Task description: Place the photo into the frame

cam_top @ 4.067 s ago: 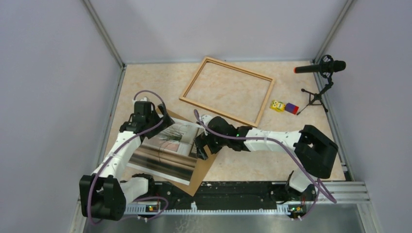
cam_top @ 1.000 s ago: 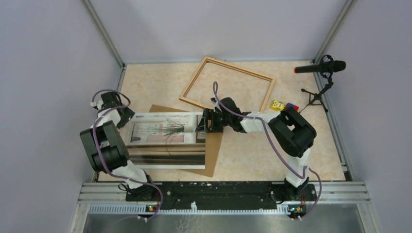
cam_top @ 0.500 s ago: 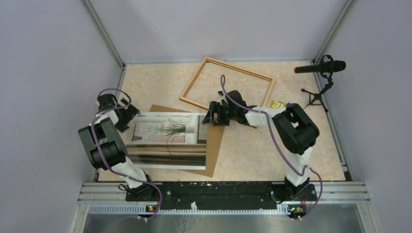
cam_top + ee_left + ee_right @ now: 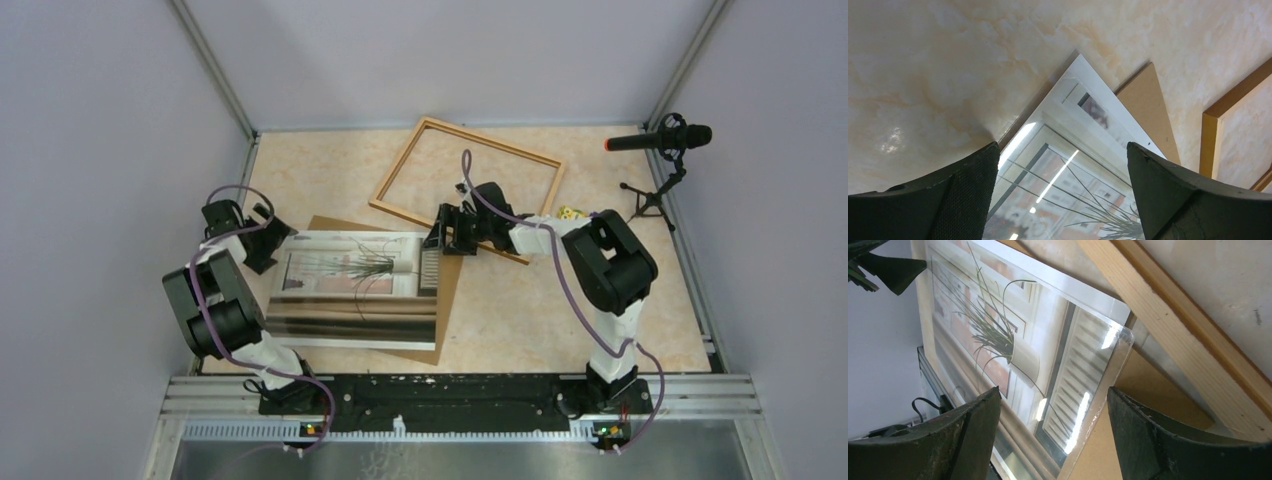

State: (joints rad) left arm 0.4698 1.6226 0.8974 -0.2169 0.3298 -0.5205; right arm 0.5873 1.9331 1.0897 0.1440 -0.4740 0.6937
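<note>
Fingers (image 4: pixel 968 195) of your left gripper (image 4: pixel 1062 150) and right gripper (image 4: pixel 1053 390) stand released astride the photo (image 4: pixel 350 290) at centre left; careless closure could crease or skid it.

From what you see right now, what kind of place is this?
Probably a lab robot-recording booth: plain grey walls enclose a marbled table, a microphone stands on a tripod, and a metal rail runs along the near edge.
</note>
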